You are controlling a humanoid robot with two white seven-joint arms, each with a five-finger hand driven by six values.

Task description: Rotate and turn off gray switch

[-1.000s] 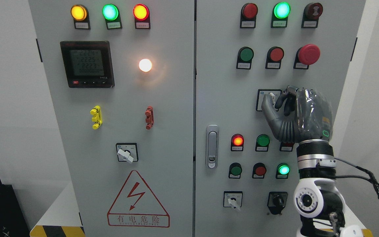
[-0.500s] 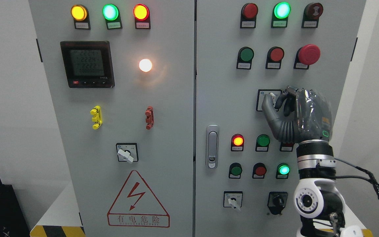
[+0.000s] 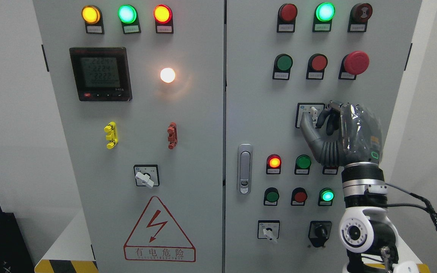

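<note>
The right hand (image 3: 330, 131) pinches the gray switch (image 3: 313, 113) between thumb and fingers, near the right door's (image 3: 256, 113) middle.

right hand (image 3: 340, 132) raised, fingers apparently pinching

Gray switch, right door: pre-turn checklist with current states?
1. Right hand at the gray switch: ok, thumb and fingers close around its lever.
2. Firm grip on the lever: cannot tell, the fingers hide the contact.
3. Lever position: roughly upright.
4. Clear of the red mushroom button: ok, it sits well above the hand.
5. Clear of the indicator row below, including the lit red lamp: not ok, the palm overlaps the rightmost one.
6. Left hand: not in view.
</note>
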